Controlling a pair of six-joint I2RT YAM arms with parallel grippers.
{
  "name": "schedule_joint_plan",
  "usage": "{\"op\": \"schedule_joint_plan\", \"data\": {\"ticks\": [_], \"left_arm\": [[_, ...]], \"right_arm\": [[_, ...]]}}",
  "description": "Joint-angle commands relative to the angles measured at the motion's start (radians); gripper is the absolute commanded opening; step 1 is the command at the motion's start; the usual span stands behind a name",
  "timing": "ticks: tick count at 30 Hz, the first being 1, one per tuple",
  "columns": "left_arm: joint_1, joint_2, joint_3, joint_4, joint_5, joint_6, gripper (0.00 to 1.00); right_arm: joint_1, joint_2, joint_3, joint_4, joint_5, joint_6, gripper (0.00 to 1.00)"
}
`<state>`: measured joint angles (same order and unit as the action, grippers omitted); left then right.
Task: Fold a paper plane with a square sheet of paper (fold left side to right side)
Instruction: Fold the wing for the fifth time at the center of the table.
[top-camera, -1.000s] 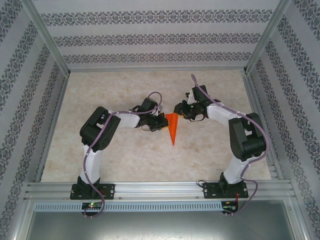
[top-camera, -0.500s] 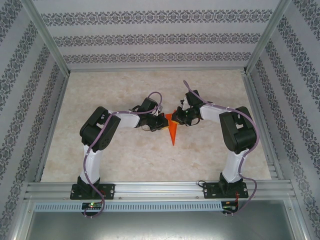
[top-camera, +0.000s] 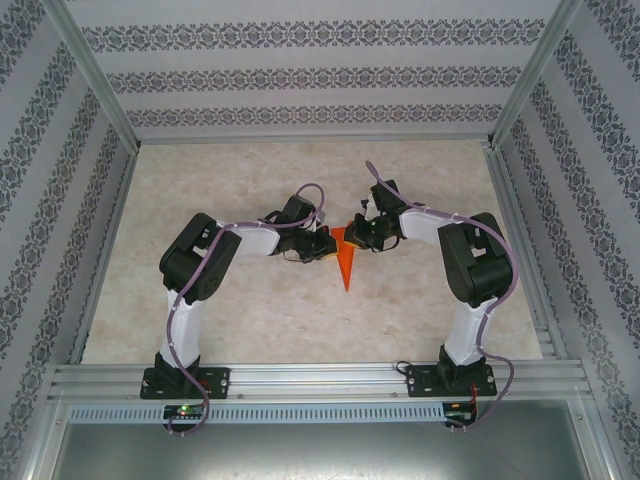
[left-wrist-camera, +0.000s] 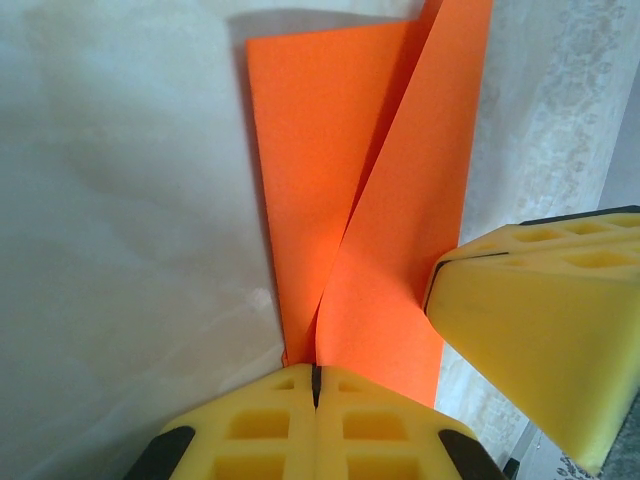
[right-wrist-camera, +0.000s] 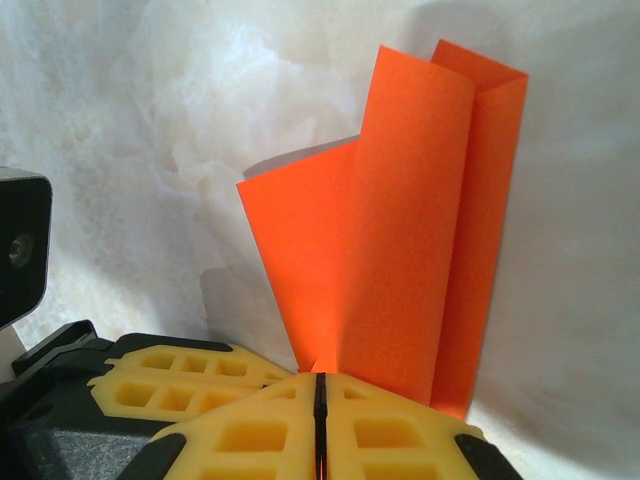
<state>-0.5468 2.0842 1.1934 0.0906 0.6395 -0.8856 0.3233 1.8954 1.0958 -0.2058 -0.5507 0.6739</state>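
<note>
The square sheet of paper (top-camera: 345, 262) is bright orange and folded to a narrow pointed shape, its tip toward the near edge, on the table's middle. My left gripper (top-camera: 328, 243) is at the wide end's left side. In the left wrist view its yellow fingers (left-wrist-camera: 270, 420) are shut, with the paper's (left-wrist-camera: 390, 250) raised flap running into their seam. My right gripper (top-camera: 353, 232) meets the wide end from the right. It (right-wrist-camera: 321, 395) is shut on an upright flap of the paper (right-wrist-camera: 400, 250). The two grippers nearly touch.
The beige marble-patterned table (top-camera: 250, 320) is fenced by aluminium rails (top-camera: 320, 378) and patterned walls. The right gripper's yellow finger (left-wrist-camera: 540, 330) shows beside the paper in the left wrist view. The left gripper's fingers (right-wrist-camera: 170, 385) lie low left in the right wrist view.
My right arm came down to the paper's wide end and its jaws closed on a flap. The left arm and the paper's tip stayed put.
</note>
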Motion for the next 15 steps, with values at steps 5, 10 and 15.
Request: {"op": "schedule_joint_plan", "data": {"ticks": [5,10,15], "left_arm": [[0.036,0.033,-0.029,-0.070,-0.089,0.000,0.00],[0.037,0.035,-0.030,-0.066,-0.083,-0.003,0.00],[0.037,0.040,-0.026,-0.061,-0.077,-0.005,0.00]], "right_arm": [[-0.002,0.036,-0.008,0.009,0.023,-0.022,0.09],[-0.005,0.045,-0.015,0.011,0.027,-0.020,0.09],[-0.006,0.055,-0.017,0.010,0.028,-0.020,0.09]]}}
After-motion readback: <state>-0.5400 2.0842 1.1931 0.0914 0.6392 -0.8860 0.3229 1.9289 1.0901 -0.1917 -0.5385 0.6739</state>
